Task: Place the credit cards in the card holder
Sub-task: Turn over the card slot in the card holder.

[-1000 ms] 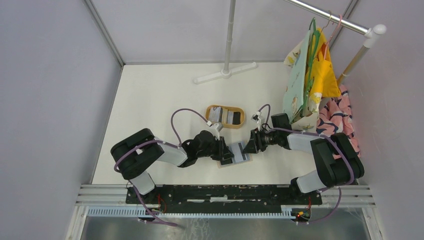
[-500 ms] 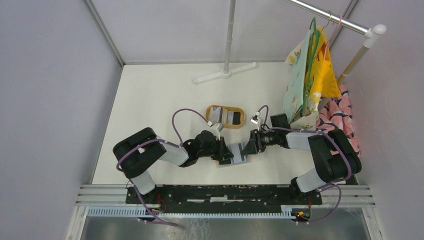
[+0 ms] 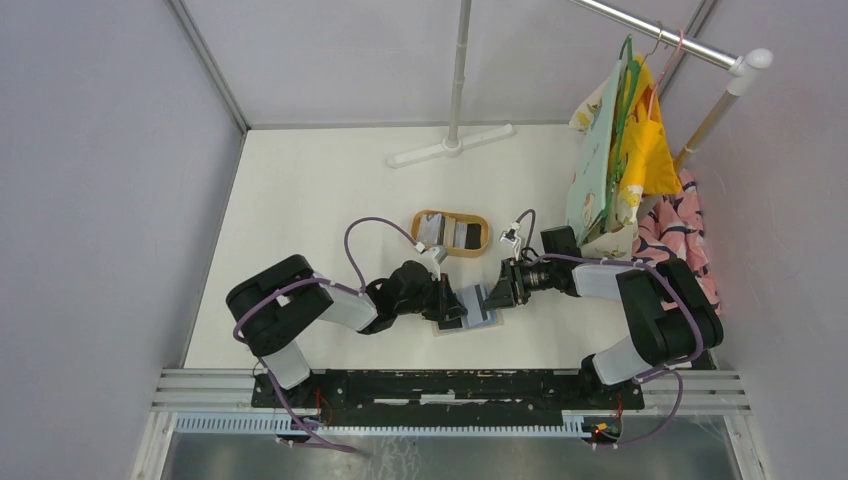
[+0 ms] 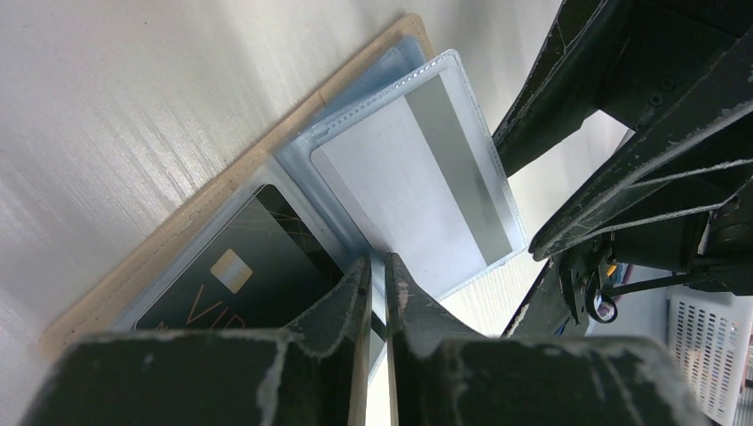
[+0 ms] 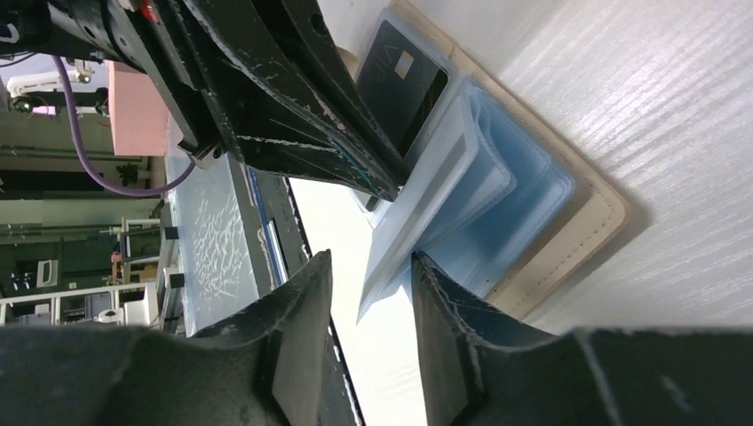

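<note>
Beyond the work area sits one oval wooden tray (image 3: 451,212) holding spare cards (image 3: 445,234). I see at least two, but I cannot count them for sure. One rail stand (image 3: 452,148) stands farther back, and hung garments (image 3: 640,150) crowd the right side, close beside the right arm.

On the near counter (image 3: 300,200), the single card holder (image 3: 480,313) lies open and flat between my two pincers. Its long axis runs left to right, with the right end tipped slightly toward the far side. It holds two cards: a black card (image 4: 253,275) with a chip, and a white card (image 4: 400,169) in a clear leaf, its grey stripe running crosswise to the tan edge.

The left pincer (image 4: 377,262) is drawn together to a slit, tips down at the fold. I cannot tell whether it pinches any plastic, and it blocks the fold. The right pincer (image 5: 371,266) is spread apart, with the raised leaf edge-on between its fingers.
</note>
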Motion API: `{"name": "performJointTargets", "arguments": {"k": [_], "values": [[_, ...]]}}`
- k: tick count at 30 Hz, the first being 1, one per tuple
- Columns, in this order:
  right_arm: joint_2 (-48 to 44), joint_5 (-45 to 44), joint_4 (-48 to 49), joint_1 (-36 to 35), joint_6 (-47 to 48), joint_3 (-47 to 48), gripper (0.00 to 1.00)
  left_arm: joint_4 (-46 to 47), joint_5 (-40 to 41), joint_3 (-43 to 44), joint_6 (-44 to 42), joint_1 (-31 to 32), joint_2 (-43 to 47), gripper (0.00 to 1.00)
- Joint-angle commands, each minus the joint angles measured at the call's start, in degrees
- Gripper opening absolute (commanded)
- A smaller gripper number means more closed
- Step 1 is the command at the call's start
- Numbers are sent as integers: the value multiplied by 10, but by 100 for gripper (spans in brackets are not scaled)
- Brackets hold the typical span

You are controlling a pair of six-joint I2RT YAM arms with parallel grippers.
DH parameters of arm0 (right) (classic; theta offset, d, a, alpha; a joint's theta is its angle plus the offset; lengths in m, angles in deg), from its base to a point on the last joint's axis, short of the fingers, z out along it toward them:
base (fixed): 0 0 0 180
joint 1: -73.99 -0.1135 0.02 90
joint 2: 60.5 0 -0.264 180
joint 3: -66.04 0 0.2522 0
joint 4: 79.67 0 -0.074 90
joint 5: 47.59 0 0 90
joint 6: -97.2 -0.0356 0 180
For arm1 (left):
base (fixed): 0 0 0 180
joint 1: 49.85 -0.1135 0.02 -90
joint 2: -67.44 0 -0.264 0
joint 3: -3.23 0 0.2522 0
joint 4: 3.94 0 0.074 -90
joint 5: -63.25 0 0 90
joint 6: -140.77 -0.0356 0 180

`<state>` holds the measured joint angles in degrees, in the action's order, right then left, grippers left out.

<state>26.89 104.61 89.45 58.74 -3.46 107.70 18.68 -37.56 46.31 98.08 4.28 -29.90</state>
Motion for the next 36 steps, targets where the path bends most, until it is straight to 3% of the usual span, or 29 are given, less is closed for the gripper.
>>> {"name": "performJointTargets", "arguments": {"k": [1,11,30,36], "values": [[-13,36,22,2,4,19,46,5,-2,11,-11,3,-1,17],[1,64,54,1,-21,10,50,28,-11,2,-2,3,7,24],[59,118,93,-19,-35,13,66,154,-24,-59,56,-9,14,66],[58,145,6,-38,61,51,70,174,-26,-66,72,-16,6,73]]}}
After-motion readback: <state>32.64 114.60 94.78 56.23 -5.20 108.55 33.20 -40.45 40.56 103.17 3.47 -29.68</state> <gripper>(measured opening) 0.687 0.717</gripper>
